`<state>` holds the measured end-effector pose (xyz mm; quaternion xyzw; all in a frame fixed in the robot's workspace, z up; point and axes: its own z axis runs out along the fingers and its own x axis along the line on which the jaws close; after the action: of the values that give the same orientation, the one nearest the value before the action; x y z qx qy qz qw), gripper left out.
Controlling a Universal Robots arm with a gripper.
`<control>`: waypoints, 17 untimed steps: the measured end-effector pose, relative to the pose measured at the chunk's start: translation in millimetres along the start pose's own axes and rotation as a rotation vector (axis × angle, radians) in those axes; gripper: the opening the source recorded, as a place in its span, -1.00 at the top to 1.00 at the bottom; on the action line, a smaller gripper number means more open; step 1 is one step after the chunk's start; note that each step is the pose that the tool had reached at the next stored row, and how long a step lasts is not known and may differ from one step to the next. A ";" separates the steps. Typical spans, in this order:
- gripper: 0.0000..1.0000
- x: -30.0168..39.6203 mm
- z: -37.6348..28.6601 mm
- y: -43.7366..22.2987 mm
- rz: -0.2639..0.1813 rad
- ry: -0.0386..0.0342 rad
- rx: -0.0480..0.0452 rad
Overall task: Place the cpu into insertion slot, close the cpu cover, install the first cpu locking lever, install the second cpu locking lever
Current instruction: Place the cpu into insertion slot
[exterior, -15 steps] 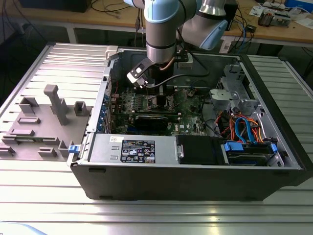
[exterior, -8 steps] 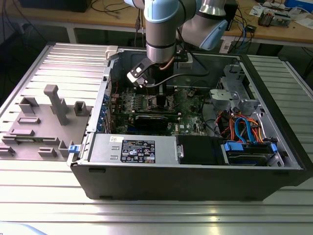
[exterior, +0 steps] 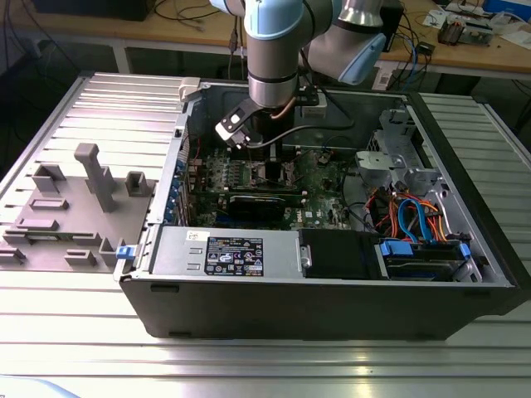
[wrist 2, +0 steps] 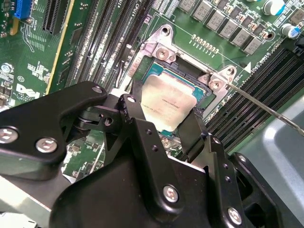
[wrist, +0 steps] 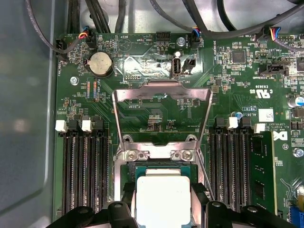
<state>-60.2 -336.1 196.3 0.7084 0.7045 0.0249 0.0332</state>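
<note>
Second wrist view: gripper (wrist 2: 165, 108) open around the cpu (wrist 2: 167, 97) at the insertion slot (wrist 2: 187, 75); first wrist view shows me the cpu cover (wrist: 161, 90) standing open.

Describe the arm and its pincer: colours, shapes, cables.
The arm is a silver-grey tube with pale blue joint caps and a black wrist band; a black cable loops out by the wrist. The pincer is matte black, built of jointed angular bars fastened with silver screws.

cpu (wrist: 163, 194) at insertion slot (wrist: 156, 153), gripper (wrist: 163, 209) flanking it, cpu cover (wrist: 161, 92) raised open
</note>
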 end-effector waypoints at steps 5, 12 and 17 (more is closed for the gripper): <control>-0.11 0.2 0.6 0.1 0.000 0.0014 -0.0009; -0.23 0.2 -0.3 0.1 0.000 0.0002 -0.0002; -0.23 2.7 -0.8 0.1 0.000 0.0003 -0.0001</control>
<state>-60.2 -333.4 197.1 0.7085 0.7045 0.0251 0.0331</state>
